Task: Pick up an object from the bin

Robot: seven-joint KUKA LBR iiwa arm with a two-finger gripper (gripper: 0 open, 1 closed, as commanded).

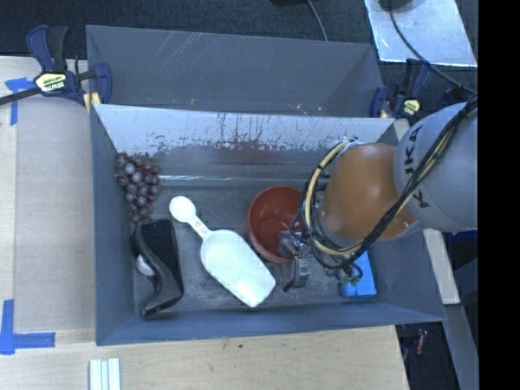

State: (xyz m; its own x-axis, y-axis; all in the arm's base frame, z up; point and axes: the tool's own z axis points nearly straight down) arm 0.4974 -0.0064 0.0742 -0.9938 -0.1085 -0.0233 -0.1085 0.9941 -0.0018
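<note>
Gripper [294, 273] positioned at the near rim of the red bowl [272, 216], bowl at centre-right of the bin [112, 283], gripper opening cannot be determined, white scoop [231, 266] just left, blue block [363, 283] just right, grape bunch [136, 187] well apart at left.

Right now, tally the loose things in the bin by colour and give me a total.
Dark purple: 1, grape bunch
Black: 1, angular tool
White: 1, scoop
Red: 1, bowl
Blue: 1, flat block, partly under the arm
Total: 5
</note>
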